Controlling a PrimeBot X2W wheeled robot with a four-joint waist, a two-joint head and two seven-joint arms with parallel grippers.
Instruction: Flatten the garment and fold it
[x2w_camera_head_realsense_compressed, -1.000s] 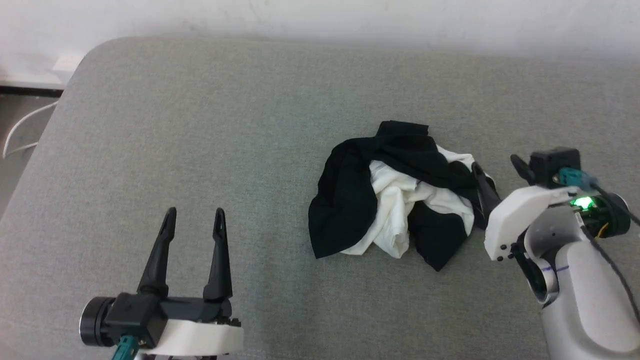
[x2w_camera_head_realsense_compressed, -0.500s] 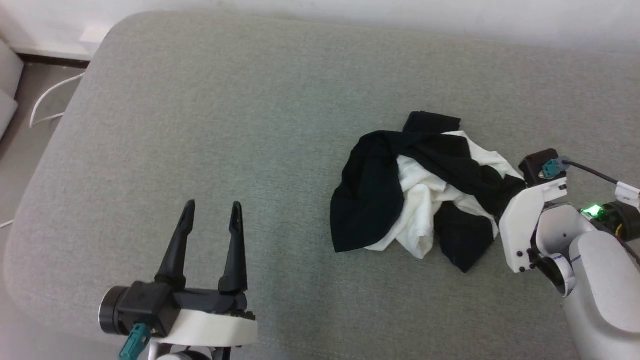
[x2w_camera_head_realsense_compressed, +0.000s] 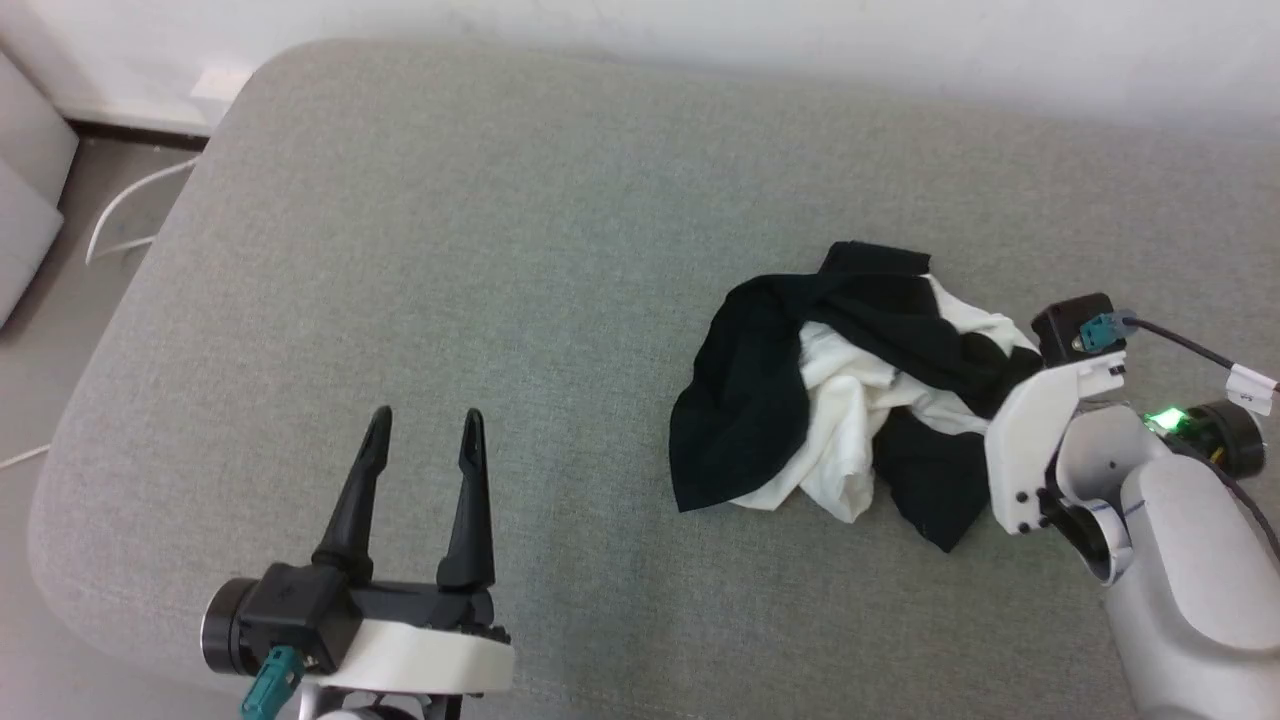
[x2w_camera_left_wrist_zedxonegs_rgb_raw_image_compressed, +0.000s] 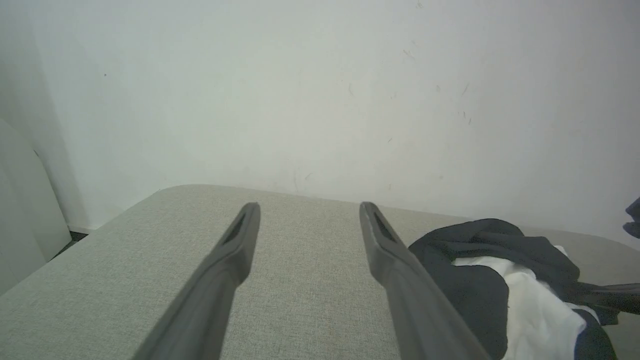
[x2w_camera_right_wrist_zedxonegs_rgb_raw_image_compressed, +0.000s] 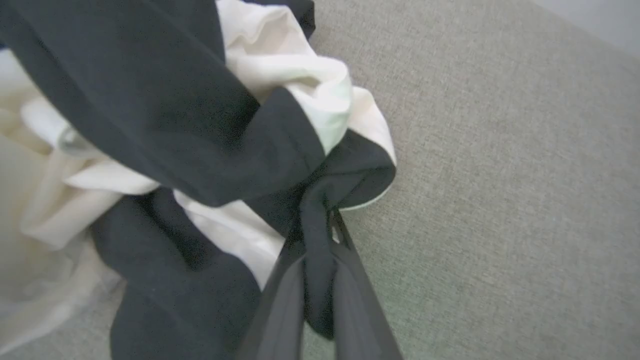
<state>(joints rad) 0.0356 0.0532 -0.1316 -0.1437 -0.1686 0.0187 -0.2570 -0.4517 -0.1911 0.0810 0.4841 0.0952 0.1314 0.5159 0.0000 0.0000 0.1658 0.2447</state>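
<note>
The garment (x2w_camera_head_realsense_compressed: 850, 400) lies crumpled in a black and white heap on the right part of the grey cushion (x2w_camera_head_realsense_compressed: 500, 250); its bunched folds also show close up in the right wrist view (x2w_camera_right_wrist_zedxonegs_rgb_raw_image_compressed: 165, 125) and at the right of the left wrist view (x2w_camera_left_wrist_zedxonegs_rgb_raw_image_compressed: 500, 270). My right gripper (x2w_camera_right_wrist_zedxonegs_rgb_raw_image_compressed: 315, 220) is shut on a black fold at the heap's right edge, cloth pinched between its fingers (x2w_camera_right_wrist_zedxonegs_rgb_raw_image_compressed: 280, 300). In the head view its fingertips are hidden behind the white wrist housing (x2w_camera_head_realsense_compressed: 1030, 440). My left gripper (x2w_camera_head_realsense_compressed: 422, 425) stands open over bare cushion at the lower left, far from the garment.
The cushion's rounded left corner drops to the floor (x2w_camera_head_realsense_compressed: 60, 330), where a white cable (x2w_camera_head_realsense_compressed: 130, 200) lies. A white wall (x2w_camera_left_wrist_zedxonegs_rgb_raw_image_compressed: 320, 100) runs behind the cushion. A pale panel (x2w_camera_head_realsense_compressed: 25, 200) stands at the far left.
The head camera has shifted, so the whole scene sits further right. My right gripper was open beside the garment's right edge and has moved in and shut on a black fold. Left gripper unchanged.
</note>
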